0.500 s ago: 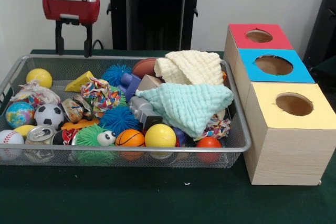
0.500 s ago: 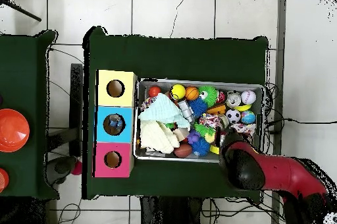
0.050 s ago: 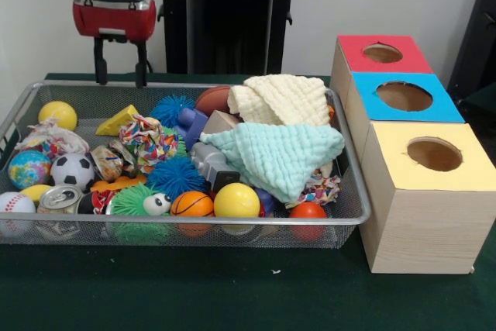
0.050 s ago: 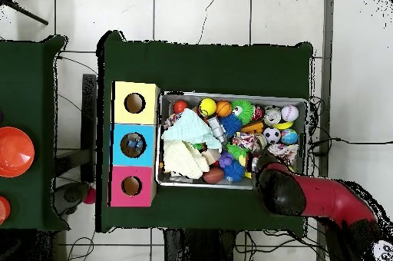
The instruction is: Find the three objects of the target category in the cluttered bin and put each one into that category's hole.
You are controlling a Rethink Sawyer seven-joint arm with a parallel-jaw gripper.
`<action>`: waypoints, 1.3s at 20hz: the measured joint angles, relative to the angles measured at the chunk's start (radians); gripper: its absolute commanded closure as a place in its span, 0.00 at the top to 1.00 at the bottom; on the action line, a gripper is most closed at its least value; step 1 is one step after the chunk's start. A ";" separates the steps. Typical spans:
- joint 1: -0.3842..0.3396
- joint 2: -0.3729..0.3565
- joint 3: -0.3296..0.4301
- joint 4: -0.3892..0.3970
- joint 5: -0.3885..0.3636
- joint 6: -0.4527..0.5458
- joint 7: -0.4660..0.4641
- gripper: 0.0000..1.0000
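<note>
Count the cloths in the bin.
2: cream cloth at the basket's far side, mint cloth just in front, overlapping it. More may lie buried beneath.

Silver mesh bin (image 3: 46, 226) on dark green table (image 3: 232, 300): mint cloth (image 3: 279, 153), cream cloth (image 3: 283, 98), black-and-white soccer ball (image 3: 72, 170), yellow ball (image 3: 236, 201), blue spiky ball (image 3: 177, 174). Boxes topped red (image 3: 384, 53), blue (image 3: 404, 97), yellow (image 3: 434, 155).

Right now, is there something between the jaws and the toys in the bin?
Nothing visible. The gripper hangs open above the toys in the mesh bin, with only air between. The yellow wedge and yellow ball lie uncovered below; the two cloths cover toys farther along.
</note>
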 measured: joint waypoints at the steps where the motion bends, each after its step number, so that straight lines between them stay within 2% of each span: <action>1: 0.007 0.010 -0.002 -0.007 0.003 0.000 0.000 1.00; 15: 0.165 0.193 -0.038 -0.200 0.068 0.000 0.000 1.00; 18: 0.180 0.218 -0.043 -0.224 0.075 -0.002 0.000 1.00; 26: 0.246 0.335 -0.108 -0.355 0.094 -0.005 0.000 1.00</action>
